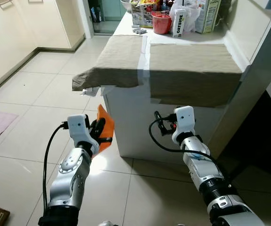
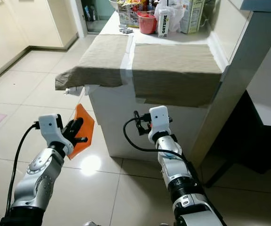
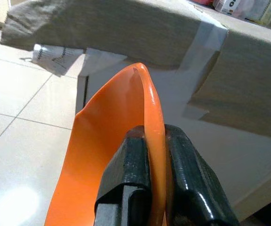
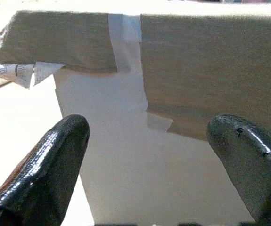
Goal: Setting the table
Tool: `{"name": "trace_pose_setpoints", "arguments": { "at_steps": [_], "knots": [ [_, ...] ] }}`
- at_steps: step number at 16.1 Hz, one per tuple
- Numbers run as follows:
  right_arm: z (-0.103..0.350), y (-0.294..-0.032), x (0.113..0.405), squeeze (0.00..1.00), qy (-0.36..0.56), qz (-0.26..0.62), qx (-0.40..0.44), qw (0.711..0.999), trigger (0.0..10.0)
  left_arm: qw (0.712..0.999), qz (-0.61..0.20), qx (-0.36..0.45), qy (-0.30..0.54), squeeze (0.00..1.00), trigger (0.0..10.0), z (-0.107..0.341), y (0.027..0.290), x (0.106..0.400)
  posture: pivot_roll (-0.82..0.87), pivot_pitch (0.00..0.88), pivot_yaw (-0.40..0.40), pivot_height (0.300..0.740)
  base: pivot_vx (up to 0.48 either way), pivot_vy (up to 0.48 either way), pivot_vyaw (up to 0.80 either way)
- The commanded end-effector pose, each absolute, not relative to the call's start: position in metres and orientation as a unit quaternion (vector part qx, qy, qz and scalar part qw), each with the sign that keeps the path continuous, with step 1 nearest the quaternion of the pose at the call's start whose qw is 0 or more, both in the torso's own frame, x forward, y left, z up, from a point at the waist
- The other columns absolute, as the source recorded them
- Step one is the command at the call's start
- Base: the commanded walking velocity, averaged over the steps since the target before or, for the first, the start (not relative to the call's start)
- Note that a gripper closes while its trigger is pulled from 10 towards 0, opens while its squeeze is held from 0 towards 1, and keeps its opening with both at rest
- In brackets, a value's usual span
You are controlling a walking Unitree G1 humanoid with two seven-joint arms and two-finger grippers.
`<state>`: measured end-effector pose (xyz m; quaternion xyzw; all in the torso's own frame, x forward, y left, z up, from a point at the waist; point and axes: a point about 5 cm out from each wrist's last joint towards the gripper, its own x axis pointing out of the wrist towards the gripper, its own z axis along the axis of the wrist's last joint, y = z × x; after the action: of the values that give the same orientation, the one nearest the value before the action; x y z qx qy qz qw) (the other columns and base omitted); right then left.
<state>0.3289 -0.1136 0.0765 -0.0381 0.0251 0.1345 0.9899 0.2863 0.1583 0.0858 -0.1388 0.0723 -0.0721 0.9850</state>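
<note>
Orange plate (image 3: 126, 141): we see a thin orange plate held edge-on, below the level of the white table's top and just beside the table's near left corner, over the tiled floor.
Left gripper (image 3: 156, 155): we find its two black fingers (image 3: 130, 165) clamped together on the plate's rim, one finger on each face of it.
Right gripper (image 4: 149, 160): we see it in front of the white table's near side panel, below the tabletop; its fingers stand wide apart with nothing between them, and they point at the panel.
White table (image 1: 140, 127): we take this as the landmark; it stands before both arms, its long side running away from the camera.
Cloth mats (image 1: 192, 70): we see two grey-brown cloths covering the near part of the tabletop, side by side, a bare white strip between them; both hang over the near edge, and the left one (image 1: 116, 61) also overhangs the table's left side.
Paper scrap (image 4: 17, 73): a printed paper piece hangs under the left cloth's overhanging corner.
Far end of table: a red cup (image 1: 161, 22), a white carton (image 1: 179, 23), a plastic bag (image 1: 184, 12) and boxes stand clustered there, beyond the cloths.
Floor (image 1: 36, 94): pale glossy tiles lie to the table's left.
</note>
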Motion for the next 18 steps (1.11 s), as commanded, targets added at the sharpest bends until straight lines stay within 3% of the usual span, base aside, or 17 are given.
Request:
{"name": "trace_pose_setpoints", "arguments": {
  "at_steps": [1, 18],
  "knots": [
    [0.0797, -0.1129, 0.3316, 0.00, 0.019, 0.138, -0.047, 0.989, 10.0, 0.986, -0.088, -0.141, 0.027, 0.00, 0.0, 0.1038, 0.1555, 0.2894, -0.08, 0.000, 0.071, 0.736, 0.000, -0.480, 0.00],
    [0.0758, -0.1136, 0.3313, 0.00, 0.024, 0.137, -0.051, 0.989, 10.0, 0.985, -0.125, -0.117, 0.008, 0.00, 0.0, 0.1106, 0.1461, 0.2928, -0.09, 0.000, 0.080, 0.736, 0.000, -0.480, 0.00]
  ]
}}
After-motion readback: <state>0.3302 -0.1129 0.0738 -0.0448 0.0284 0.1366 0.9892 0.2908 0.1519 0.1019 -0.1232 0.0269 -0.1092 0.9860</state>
